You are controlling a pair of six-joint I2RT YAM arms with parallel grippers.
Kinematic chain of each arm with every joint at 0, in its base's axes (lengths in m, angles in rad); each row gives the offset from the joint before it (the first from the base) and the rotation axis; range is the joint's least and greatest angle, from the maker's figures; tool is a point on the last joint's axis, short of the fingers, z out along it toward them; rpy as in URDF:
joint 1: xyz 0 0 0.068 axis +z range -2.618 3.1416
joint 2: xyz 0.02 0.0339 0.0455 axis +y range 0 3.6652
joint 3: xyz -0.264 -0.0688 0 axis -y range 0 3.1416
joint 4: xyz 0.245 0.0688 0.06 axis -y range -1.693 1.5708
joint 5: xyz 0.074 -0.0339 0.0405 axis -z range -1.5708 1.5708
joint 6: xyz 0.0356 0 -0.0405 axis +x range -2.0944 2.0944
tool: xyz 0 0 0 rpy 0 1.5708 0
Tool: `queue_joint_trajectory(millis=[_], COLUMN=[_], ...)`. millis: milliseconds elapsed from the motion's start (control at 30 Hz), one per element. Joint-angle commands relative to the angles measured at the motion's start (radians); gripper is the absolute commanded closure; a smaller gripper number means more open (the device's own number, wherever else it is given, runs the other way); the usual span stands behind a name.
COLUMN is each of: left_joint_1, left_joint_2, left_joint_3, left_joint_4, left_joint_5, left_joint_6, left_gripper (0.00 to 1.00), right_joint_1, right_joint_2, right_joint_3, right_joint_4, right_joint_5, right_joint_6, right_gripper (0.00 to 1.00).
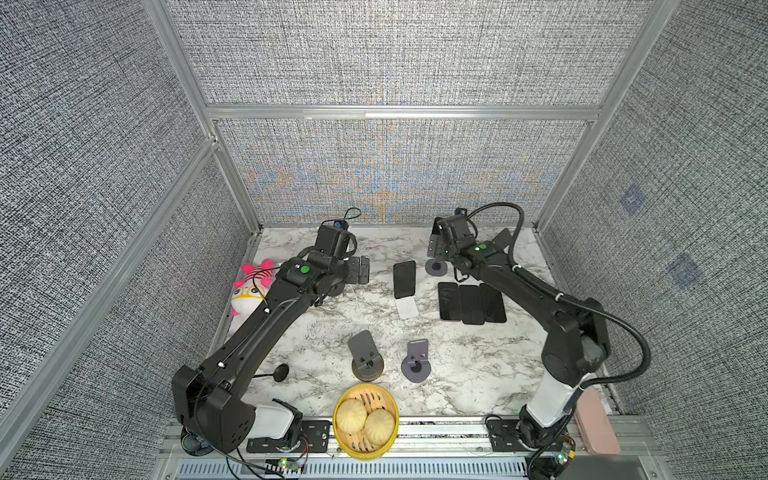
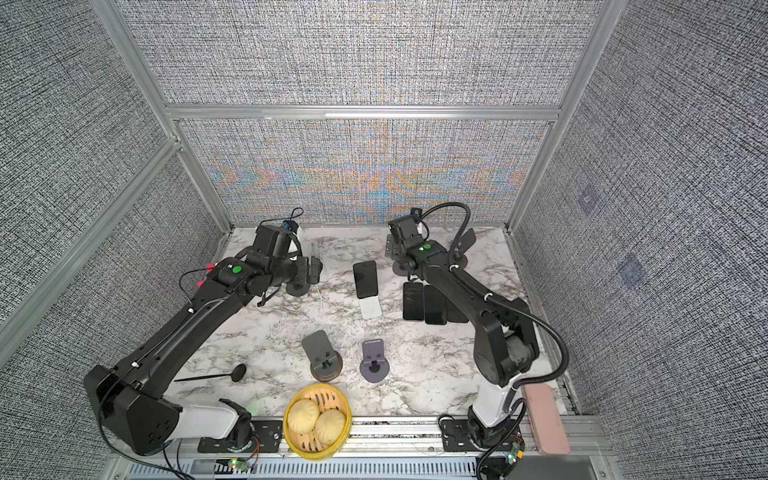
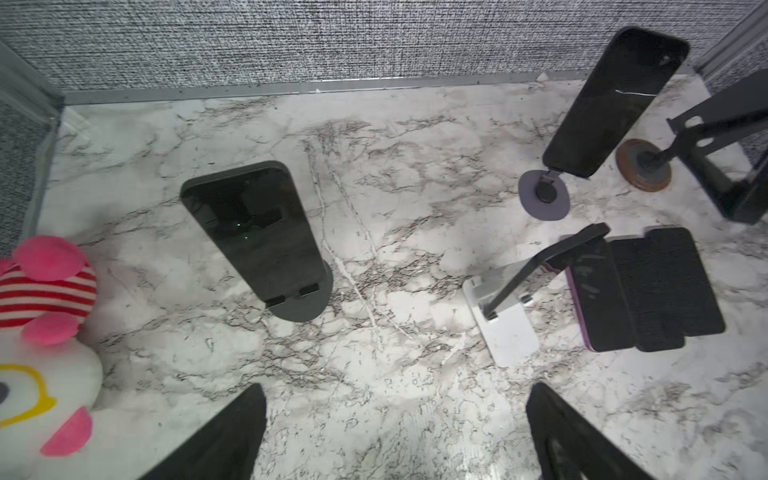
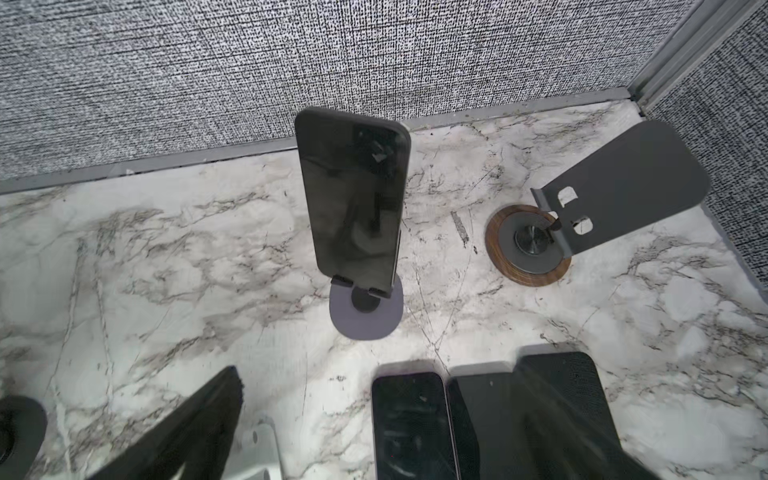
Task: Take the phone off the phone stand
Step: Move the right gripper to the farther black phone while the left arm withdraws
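both top views: arms stretched toward back wall (image 1: 395, 174); left hand (image 1: 360, 270) spread, empty; right hand (image 1: 433, 246) spread, empty.

Left tool (image 3: 397, 390), plush toy (image 3: 54, 365): edge-cropped

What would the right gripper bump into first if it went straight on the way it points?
Probably the phone propped on the purple-based stand, dead ahead of the open right gripper in the right wrist view. Depth is unclear, so the stand's base might come first.

light: bright, even | shadows: soft | back wall (image 1: 386, 178): colour moiré | phone (image 4: 353, 199): screen reflections | wrist views: blurred foreground
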Motion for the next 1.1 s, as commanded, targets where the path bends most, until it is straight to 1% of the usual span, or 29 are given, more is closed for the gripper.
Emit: queue_joint_trajectory(millis=[0, 67, 133, 233, 300, 433, 567, 667, 767, 1067], left_joint_1=[0.017, 0.028, 0.048, 0.103, 0.121, 0.140, 0.145, 0.166, 0.179, 0.190], left_joint_2=[-0.025, -0.035, -0.041, -0.051, -0.064, -0.096, -0.110, -0.116, -0.120, -0.137], left_joint_3=[-0.049, -0.083, -0.107, -0.129, -0.137, -0.175, -0.183, -0.190, -0.202, -0.219], left_joint_4=[0.073, 0.097, 0.121, 0.141, 0.151, 0.180, 0.186, 0.206, 0.226, 0.247], left_joint_5=[-0.047, -0.061, -0.040, 0.076, 0.103, 0.098, 0.081, 0.135, 0.164, 0.154], left_joint_6=[0.019, 0.008, -0.015, -0.075, -0.082, -0.082, -0.082, -0.085, -0.092, -0.102], left_gripper=[0.01, 0.01, 0.01, 0.01, 0.01, 0.01, 0.01, 0.01, 0.01, 0.01], right_joint_1=[0.000, 0.000, 0.002, 0.004, 0.006, 0.009, 0.003, 0.002, -0.003, -0.015], right_joint_2=[0.056, 0.098, 0.134, 0.181, 0.214, 0.255, 0.294, 0.327, 0.360, 0.442], right_joint_3=[0.053, 0.100, 0.140, 0.184, 0.209, 0.237, 0.277, 0.321, 0.372, 0.504], right_joint_4=[0.004, -0.010, -0.035, -0.046, -0.052, -0.052, -0.043, -0.052, -0.075, -0.136], right_joint_5=[0.107, 0.123, 0.140, 0.163, 0.186, 0.225, 0.232, 0.231, 0.228, 0.230], right_joint_6=[0.051, 0.071, 0.092, 0.112, 0.128, 0.154, 0.142, 0.128, 0.130, 0.144], right_gripper=[0.01, 0.01, 0.01, 0.01, 0.01, 0.01, 0.01, 0.01, 0.01, 0.02])
